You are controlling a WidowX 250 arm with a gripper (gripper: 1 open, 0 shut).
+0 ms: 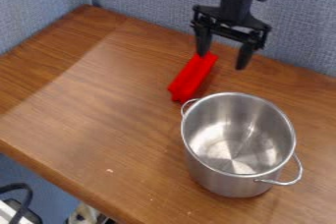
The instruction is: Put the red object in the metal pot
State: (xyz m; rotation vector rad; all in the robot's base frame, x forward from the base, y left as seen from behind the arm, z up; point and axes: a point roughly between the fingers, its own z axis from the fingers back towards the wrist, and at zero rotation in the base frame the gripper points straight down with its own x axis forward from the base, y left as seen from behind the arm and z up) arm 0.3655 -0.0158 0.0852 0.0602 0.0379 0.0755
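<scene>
The red block [194, 77] is lying flat on the wooden table [92, 81], running at a slant with its near end pointing toward the pot and its far end reaching up under the claw. The claw [223, 57] is hanging above that far end, pointing straight down, with its two fingers standing wide apart: the left-hand finger in the picture is sitting over the block's upper end, while the other finger [245, 56] is hanging off to the block's right, over bare table. Whether the fingers are touching the block cannot be told from this angle, but nothing is being gripped. The metal pot [238, 142] is standing just beside the block's near end, toward the front right of the table, with its shiny inside showing empty.
</scene>
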